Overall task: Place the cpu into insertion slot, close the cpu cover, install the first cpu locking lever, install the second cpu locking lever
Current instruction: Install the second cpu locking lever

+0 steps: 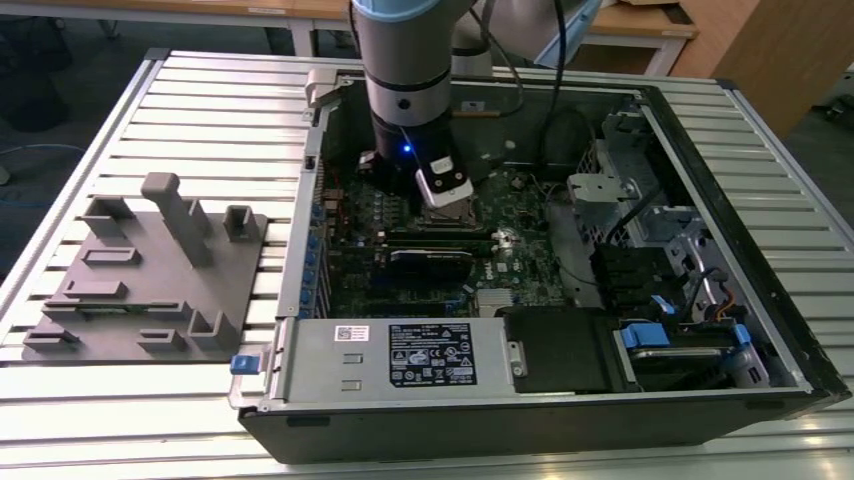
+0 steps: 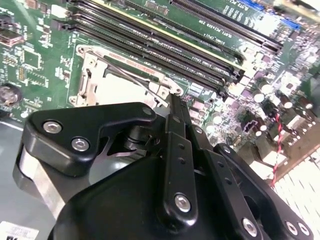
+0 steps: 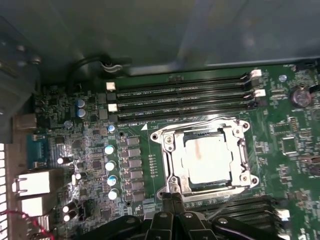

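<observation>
Open computer case lying on a slatted desk, green motherboard exposed inside. Grey fixture block resting on the desk outside the case, toward the exterior view's left, apart from the case wall.

Arm lowered into the case from above, tip over the board area near the far inner wall. Pincer seen in both wrist views with black fingers brought together, tips meeting just at the rim of the insertion slot. Nothing visibly held between the tips.

Cpu seated in the insertion slot, dull silver top facing up, faint reddish smudge on it. Cpu cover lying flat over the slot, frame surrounding the chip, chip showing through the window. Thin wire lever running along one side of the socket in the second wrist view; whether latched cannot be told.

Long black memory slots in parallel rows just beside the socket on one side, with another row partly visible on the opposite side. Group of round capacitors on the board near the socket. Rear port connectors at the board edge.
</observation>
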`<control>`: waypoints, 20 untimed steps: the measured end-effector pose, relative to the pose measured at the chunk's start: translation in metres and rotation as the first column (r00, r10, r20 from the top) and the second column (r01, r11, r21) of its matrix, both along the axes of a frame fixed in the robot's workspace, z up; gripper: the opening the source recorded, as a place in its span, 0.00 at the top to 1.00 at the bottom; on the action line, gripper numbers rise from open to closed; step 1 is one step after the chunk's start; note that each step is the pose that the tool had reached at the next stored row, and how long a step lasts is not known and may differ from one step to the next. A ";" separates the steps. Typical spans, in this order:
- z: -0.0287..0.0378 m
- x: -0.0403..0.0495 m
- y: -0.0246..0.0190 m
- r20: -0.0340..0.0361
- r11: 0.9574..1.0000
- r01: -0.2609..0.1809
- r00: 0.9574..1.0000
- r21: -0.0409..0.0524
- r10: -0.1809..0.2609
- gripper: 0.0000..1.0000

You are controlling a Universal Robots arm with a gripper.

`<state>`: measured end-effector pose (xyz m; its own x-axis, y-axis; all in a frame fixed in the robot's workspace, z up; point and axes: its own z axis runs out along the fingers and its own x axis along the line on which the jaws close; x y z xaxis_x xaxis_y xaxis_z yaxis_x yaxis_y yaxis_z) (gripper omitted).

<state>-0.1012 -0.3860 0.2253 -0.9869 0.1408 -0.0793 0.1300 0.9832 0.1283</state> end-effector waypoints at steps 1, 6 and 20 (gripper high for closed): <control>0.0020 0.0000 0.0000 0.000 1.000 0.000 1.000 -0.001 0.000 0.90; 0.0122 0.0000 0.0000 0.000 1.000 0.000 1.000 -0.005 0.000 0.90; 0.0251 0.0051 0.0000 -0.001 1.000 0.001 1.000 -0.025 -0.001 0.90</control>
<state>-0.0960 -0.3859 0.2503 -0.9868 0.1395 -0.0824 0.1307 0.9860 0.1032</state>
